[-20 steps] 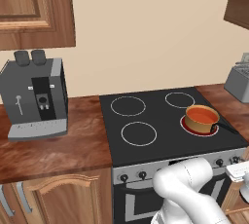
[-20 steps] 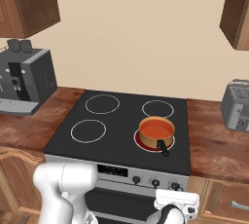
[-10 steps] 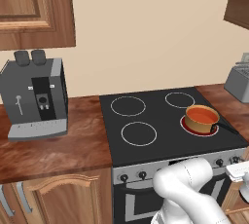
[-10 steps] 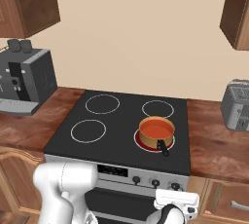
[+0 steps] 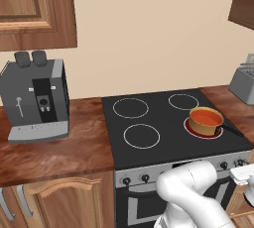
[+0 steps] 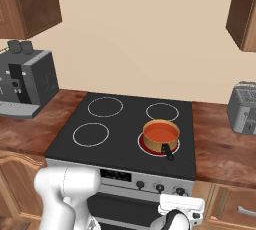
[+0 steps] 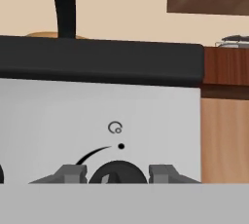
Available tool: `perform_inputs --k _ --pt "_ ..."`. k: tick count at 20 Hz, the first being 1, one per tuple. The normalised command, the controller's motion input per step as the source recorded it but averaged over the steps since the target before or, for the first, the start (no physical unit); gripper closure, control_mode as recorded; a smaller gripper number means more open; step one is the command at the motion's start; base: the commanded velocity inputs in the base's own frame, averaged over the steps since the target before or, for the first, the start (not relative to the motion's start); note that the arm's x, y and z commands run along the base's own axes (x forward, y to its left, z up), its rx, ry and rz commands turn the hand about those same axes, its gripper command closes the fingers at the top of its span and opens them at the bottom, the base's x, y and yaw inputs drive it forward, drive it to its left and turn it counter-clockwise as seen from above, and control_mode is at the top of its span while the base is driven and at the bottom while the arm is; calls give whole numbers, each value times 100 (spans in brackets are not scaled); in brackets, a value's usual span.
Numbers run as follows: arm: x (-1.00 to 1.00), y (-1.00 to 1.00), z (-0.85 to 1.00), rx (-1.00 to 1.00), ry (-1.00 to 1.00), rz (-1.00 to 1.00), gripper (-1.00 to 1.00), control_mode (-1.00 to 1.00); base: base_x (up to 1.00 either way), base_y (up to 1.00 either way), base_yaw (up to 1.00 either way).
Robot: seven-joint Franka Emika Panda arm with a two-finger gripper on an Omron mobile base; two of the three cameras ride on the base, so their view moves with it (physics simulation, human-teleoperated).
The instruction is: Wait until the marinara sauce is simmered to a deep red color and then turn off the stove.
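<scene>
The marinara sauce (image 5: 206, 118) (image 6: 161, 133) is a smooth orange-red pool in a small copper saucepan (image 6: 159, 143). The pan's dark handle (image 6: 167, 152) points toward the front. It sits on the front right burner of the stove (image 5: 163, 147), and a red glow rings the pan's base. In the hand view my gripper (image 7: 116, 172) is level with the silver front panel (image 7: 58, 121). Its two fingertips (image 7: 73, 173) sit open on either side of a black knob (image 7: 116, 175), not shut on it. In the right base view the hand (image 6: 181, 207) hangs in front of the panel's right end.
A grey coffee machine (image 5: 34, 98) stands on the wooden counter (image 5: 54, 152) left of the stove. A grey toaster (image 6: 243, 106) sits on the counter to the right. Wooden cabinets hang above on both sides, and more knobs (image 6: 159, 187) line the panel.
</scene>
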Motion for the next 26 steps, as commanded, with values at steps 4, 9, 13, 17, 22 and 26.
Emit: perform_inputs --k 4,9,13,17,22,26 --pt "0 0 0 0 0 0 100 -100 0 0 0" --pt "0 0 0 0 0 -4 100 -100 0 0 0" --pt "0 0 0 0 0 -8 100 -100 0 0 0" --pt "0 0 0 0 0 -9 100 -100 0 0 0" --pt "3 -3 0 6 3 -2 100 -100 0 0 0" --pt "7 -13 0 13 7 0 100 -100 0 0 0"
